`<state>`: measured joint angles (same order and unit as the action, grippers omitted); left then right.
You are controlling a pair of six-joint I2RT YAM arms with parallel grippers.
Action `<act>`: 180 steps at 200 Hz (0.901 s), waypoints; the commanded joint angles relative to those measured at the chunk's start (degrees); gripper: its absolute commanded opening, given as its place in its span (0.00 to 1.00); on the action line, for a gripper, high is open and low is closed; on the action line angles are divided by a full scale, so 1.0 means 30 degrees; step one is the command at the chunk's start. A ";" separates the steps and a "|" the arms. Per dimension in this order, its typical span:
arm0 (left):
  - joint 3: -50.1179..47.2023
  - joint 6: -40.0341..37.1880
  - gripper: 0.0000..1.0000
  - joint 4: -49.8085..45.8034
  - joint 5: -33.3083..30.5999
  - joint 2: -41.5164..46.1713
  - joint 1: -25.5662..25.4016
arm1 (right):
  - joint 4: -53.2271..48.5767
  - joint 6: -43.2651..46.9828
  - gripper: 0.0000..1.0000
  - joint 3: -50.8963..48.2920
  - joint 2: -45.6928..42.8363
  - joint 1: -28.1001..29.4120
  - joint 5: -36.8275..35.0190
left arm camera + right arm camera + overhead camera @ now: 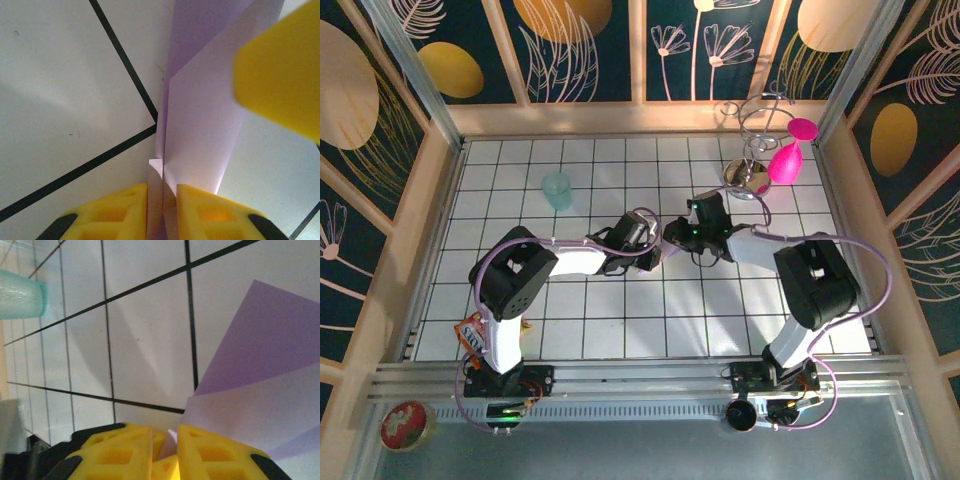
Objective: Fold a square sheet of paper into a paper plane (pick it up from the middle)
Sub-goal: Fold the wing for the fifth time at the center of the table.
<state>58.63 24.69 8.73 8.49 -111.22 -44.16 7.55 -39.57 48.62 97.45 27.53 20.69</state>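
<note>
The square sheet of paper [200, 125] is pale lilac and folded into long overlapping layers. It hangs over the white tiled table [580, 320] near the middle. My left gripper [162, 187] is shut on its lower edge, with the layers pinched between the yellow fingers. My right gripper [165, 430] is part open at a corner of the paper [260, 365], which fans out to the right. In the top view the left gripper [655, 252] and the right gripper [672, 235] nearly touch. A blurred yellow finger [280, 65] of the right gripper shows in the left wrist view.
A translucent teal cup [557, 189] stands at the back left of the table. A wire stand [750, 178] with a pink bulb [785, 160] is at the back right. Tall walls border the table on three sides. An orange packet [472, 332] lies by the left arm's base.
</note>
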 commanded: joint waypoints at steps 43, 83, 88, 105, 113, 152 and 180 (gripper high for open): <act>0.0092 0.0493 0.20 -0.0772 0.1356 -0.0603 0.0044 | 0.0593 -0.0138 0.18 0.0658 0.1713 -0.0451 -0.0421; 0.0085 0.0696 0.20 -0.0743 0.1710 -0.0601 0.0189 | 0.0486 -0.0106 0.17 0.0598 0.2197 -0.0563 -0.0549; 0.0099 0.0706 0.20 -0.0743 0.1737 -0.0603 0.0216 | 0.0429 -0.0110 0.17 0.0608 0.2240 -0.0556 -0.0593; 0.0086 0.0793 0.20 -0.0743 0.1873 -0.0602 0.0277 | 0.0268 -0.0110 0.17 0.0580 0.2290 -0.0563 -0.0756; 0.0102 0.0848 0.20 -0.0714 0.1928 -0.0560 0.0343 | 0.0194 -0.0110 0.17 0.0529 0.2311 -0.0563 -0.0842; 0.0173 0.1605 0.21 -0.0627 0.2714 0.0160 0.0758 | -0.0282 -0.0225 0.17 0.0404 0.2654 -0.0622 -0.1226; 0.0030 0.2324 0.33 -0.0245 0.2999 0.1899 0.0912 | -0.0460 -0.0326 0.16 0.0338 0.2849 -0.0651 -0.1212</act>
<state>58.61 28.86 8.51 14.98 -110.65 -41.95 8.19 -39.75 49.52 104.09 26.11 19.18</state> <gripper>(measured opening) 0.292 0.165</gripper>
